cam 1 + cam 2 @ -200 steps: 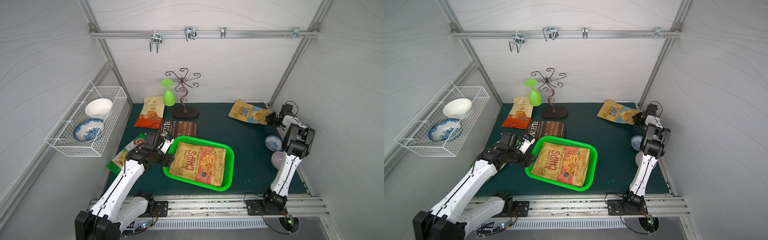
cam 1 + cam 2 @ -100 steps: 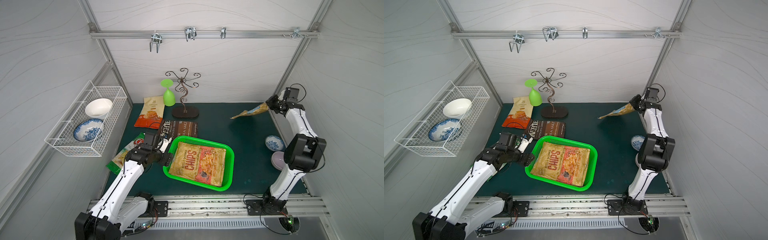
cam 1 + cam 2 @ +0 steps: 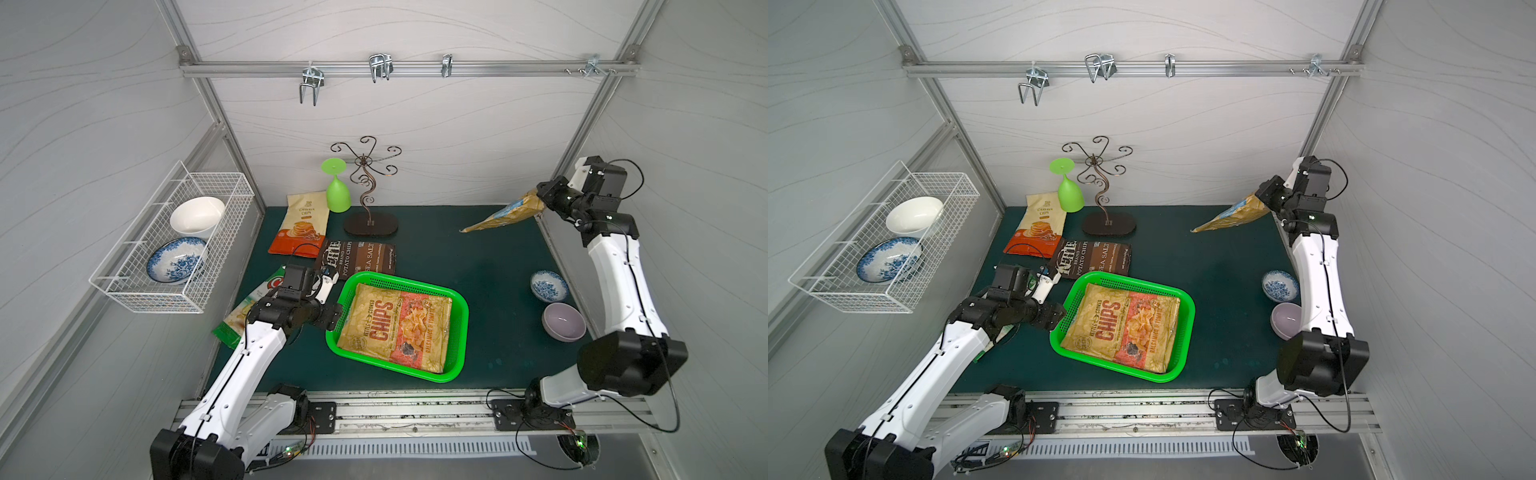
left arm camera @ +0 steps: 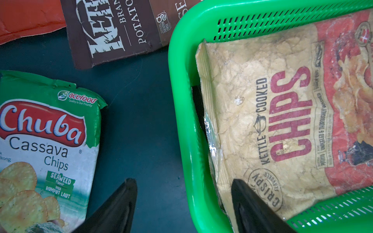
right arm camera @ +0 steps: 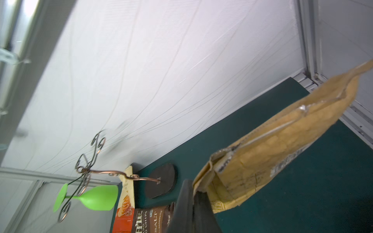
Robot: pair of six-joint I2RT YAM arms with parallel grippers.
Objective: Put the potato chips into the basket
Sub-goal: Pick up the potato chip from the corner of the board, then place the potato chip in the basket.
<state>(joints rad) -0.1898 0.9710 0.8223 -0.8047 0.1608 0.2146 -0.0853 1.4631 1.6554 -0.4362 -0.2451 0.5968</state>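
Noted right end effector (image 3: 542, 201) clamped on one end of tan bag (image 3: 503, 216), held aloft at far right, clear of desk (image 3: 457, 266). Saw bag's long axis running from the grip leftward and down, free end pointing toward desk centre. Located basket (image 3: 462, 332) near and left of the grip, well apart from it, already carrying one CHIPS bag (image 3: 395, 328) lying flat. Judged coming move as a carry leftward and nearer by the right arm, then release over basket. Found left end effector (image 4: 182, 181) with jaws apart, empty, straddling basket's left rim: one finger outside, one above the CHIPS bag. Counted Kettle bag (image 3: 357, 259), Cassava bag (image 3: 301, 224) and Chuba bag (image 4: 46, 141) on desk outside basket, all nearer left arm.
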